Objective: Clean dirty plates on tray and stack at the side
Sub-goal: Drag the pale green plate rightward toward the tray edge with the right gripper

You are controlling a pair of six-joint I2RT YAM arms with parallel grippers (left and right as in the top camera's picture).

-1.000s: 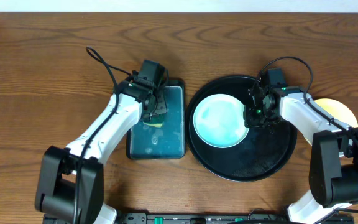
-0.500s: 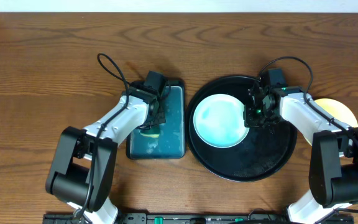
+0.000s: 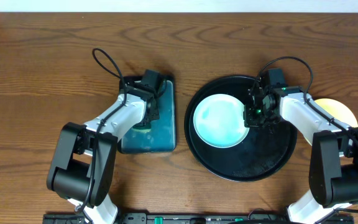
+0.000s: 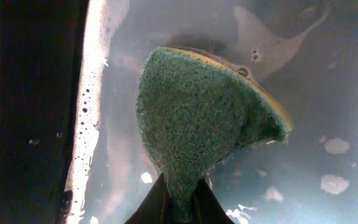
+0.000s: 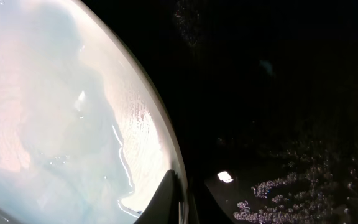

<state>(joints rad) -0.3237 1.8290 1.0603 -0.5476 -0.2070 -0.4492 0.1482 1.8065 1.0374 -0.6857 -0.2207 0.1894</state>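
The left end effector (image 3: pixel 146 115) is clenched on a green scouring sponge with a yellow backing (image 4: pixel 204 118), pinched at its narrow end between the fingertips. Directly beneath it lies the rectangular teal plastic tray (image 3: pixel 160 134), wet and flecked with foam along one edge.

The right end effector (image 3: pixel 258 115) grasps the rim of a round pale mint-white plate (image 3: pixel 219 121). In the right wrist view the plate's edge runs between the two dark fingers (image 5: pixel 166 198). The plate spreads away from this end effector toward the left arm's side, its face wet and glossy. It lies inside the large round glossy black tray (image 3: pixel 260 158), whose floor on the other side of the fingers carries patches of bubbles.

A round yellow plate (image 3: pixel 340 111) rests on the brown wooden surface (image 3: pixel 42 62), outward of the right end effector, off the black tray and partly hidden by the right arm.
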